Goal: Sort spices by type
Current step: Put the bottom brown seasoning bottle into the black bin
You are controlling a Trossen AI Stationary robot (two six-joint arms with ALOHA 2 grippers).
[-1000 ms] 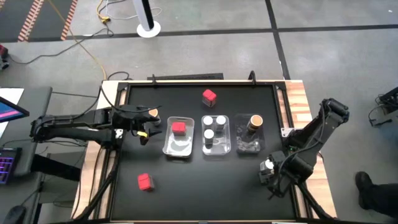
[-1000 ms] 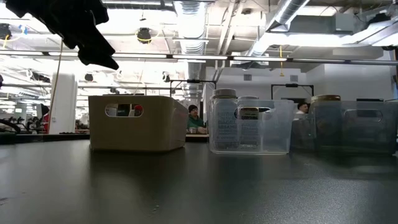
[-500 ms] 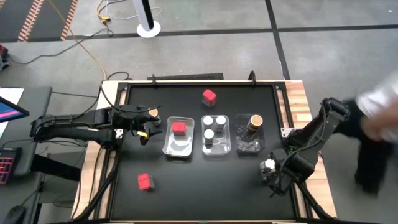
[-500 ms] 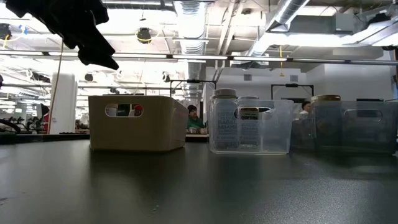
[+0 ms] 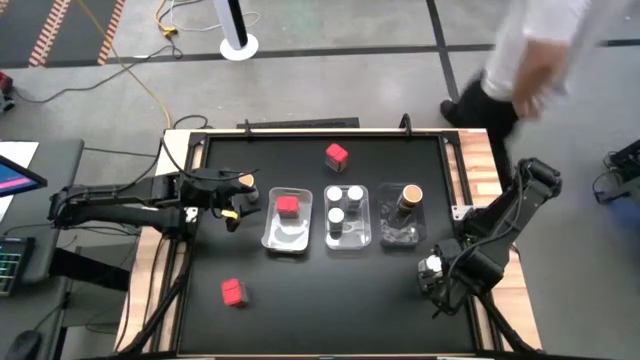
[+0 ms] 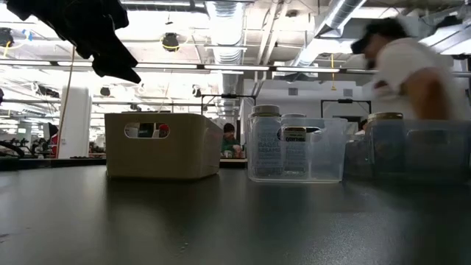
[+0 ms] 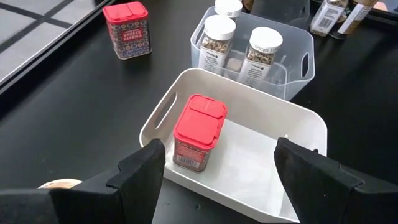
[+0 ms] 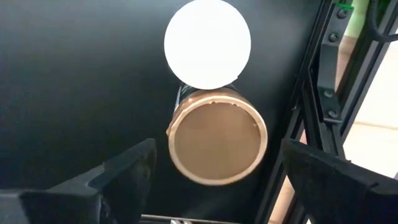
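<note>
My left gripper [image 5: 235, 200] [image 7: 219, 152] is open and hangs over the table just left of the white tray [image 5: 270, 235]. One red box [image 7: 199, 130] stands in that tray. The middle clear tray [image 7: 298, 62] holds white-lidded jars [image 7: 264, 40]. A brown-lidded jar [image 5: 410, 196] stands in the right tray. Two more red boxes stand on the table, one far [image 5: 336, 154] and one near-left [image 5: 233, 291]. A tan lid [image 5: 244, 181] shows beside the left gripper. My right gripper [image 5: 436, 276] [image 8: 217, 149] is open and points down over a white-lidded jar [image 8: 207, 43] and a tan-lidded jar [image 8: 217, 144], which stand side by side.
A person [image 5: 520, 60] [image 6: 412, 77] walks past beyond the table's far right corner. The three trays stand in a row at mid-table [image 6: 294, 151]. The table's raised frame [image 8: 311, 93] runs close beside the right gripper's two jars. Bare black tabletop lies near the front edge [image 5: 340, 310].
My left arm has kept nearly still; my right gripper has opened wider and shifted slightly. A person has come in from the right of the table and moved along it toward the far right corner.
</note>
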